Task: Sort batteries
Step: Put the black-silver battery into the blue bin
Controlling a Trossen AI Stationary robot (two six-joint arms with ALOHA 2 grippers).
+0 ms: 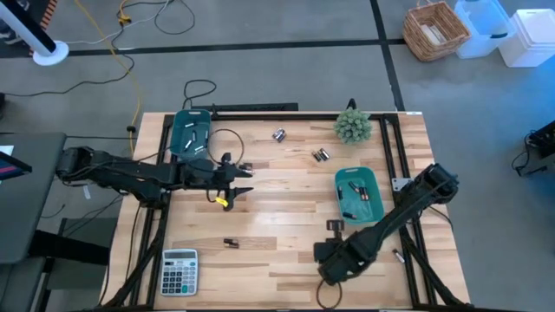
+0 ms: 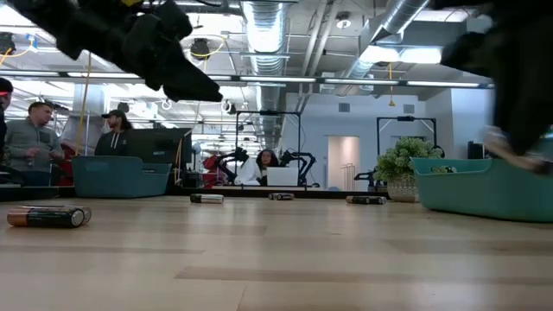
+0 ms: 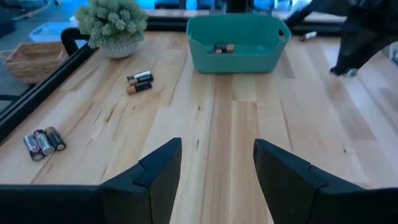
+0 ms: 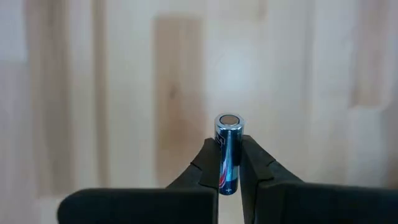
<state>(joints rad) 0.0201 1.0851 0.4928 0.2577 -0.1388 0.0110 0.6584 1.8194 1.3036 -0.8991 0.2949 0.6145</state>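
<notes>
- Some batteries [image 1: 192, 139] lie in both teal bins [image 1: 375, 185] — others wait near the table [image 1: 286, 251] far edge.
- Right hand [image 4: 229, 163] grips one battery [image 4: 227, 152]; left hand [image 3: 216, 168] is open, empty.

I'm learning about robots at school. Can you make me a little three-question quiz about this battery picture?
1. True or false: the right gripper is empty.
2. Which thing sits by the table's front left corner: A) calculator B) plant C) basket?
3. What colour are the two bins?

Key:
1. False, it pinches a battery.
2. A.
3. Teal.
</notes>
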